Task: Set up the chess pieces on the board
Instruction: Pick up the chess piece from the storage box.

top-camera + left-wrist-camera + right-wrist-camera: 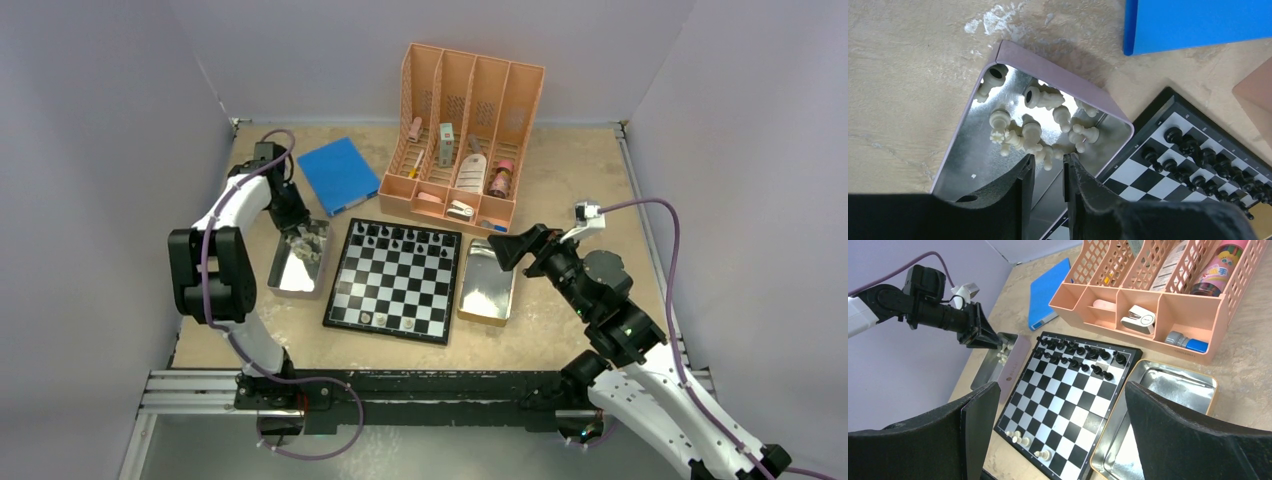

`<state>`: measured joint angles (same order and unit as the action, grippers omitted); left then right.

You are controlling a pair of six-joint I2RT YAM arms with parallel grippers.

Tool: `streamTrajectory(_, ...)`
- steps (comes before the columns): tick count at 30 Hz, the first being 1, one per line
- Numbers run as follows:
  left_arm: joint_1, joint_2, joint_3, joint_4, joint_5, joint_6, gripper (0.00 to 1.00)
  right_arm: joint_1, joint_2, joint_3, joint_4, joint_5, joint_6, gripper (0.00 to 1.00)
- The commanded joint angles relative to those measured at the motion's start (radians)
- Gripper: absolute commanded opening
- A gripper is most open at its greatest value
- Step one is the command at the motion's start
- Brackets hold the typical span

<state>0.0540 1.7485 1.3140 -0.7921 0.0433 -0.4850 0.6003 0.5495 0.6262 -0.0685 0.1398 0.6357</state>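
On the bottle [1219, 266] in the organizer [1148, 322], only one Chinese sign, it seemed 手, could be read. The print on the tray wall [1011, 378] was too small to read.

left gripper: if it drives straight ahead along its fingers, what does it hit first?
Most likely the pile of pale chess pieces lying in the metal tray. The left gripper points into that pile, jaws slightly apart, with one piece right at its tips. Depth is unclear, but the pieces should come before the tray floor.
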Motion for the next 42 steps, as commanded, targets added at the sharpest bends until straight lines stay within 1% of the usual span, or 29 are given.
streamTrajectory(1, 0.009, 0.027, 0.022, 0.002, -0.010, 0.036, 0.27, 0.003, -0.004, 0.009, 0.049, 0.003, -0.015, 0.97)
streamTrajectory(24, 0.009, 0.105, 0.003, -0.021, -0.009, 0.045, 0.29, 0.003, -0.024, 0.011, 0.033, 0.012, -0.021, 0.97)
streamTrajectory(35, 0.009, 0.106, -0.001, -0.022, -0.002, 0.042, 0.25, 0.003, -0.027, 0.007, 0.030, 0.012, -0.022, 0.97)
streamTrajectory(42, 0.009, 0.113, -0.006, -0.031, -0.005, 0.039, 0.26, 0.003, -0.025, 0.014, 0.027, 0.016, -0.030, 0.97)
